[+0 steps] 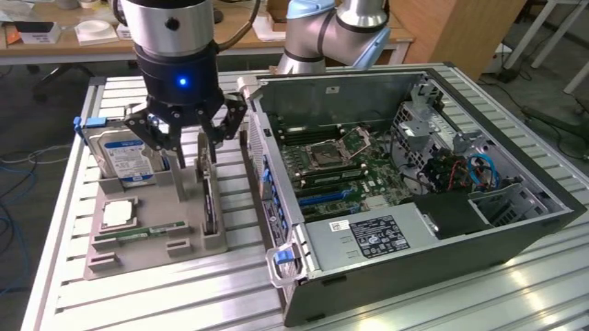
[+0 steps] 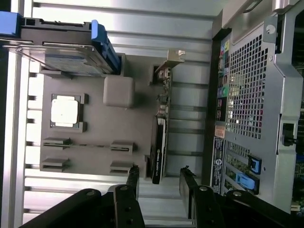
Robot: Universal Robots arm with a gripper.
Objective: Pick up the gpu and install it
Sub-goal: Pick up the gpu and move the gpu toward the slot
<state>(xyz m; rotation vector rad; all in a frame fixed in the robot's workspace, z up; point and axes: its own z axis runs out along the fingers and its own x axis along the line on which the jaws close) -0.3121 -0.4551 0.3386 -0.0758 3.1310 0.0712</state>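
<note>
The gpu is seen standing on its edge in the grey holder, on the side nearest to the open computer case. It is not yet picked up. The gripper is placed directly above it, the jaws spread wide and nothing held; in the wrist view one finger is seen to each side of the card. Contact cannot be confirmed. Both the lifting and the installing on the motherboard are judged to remain
</note>
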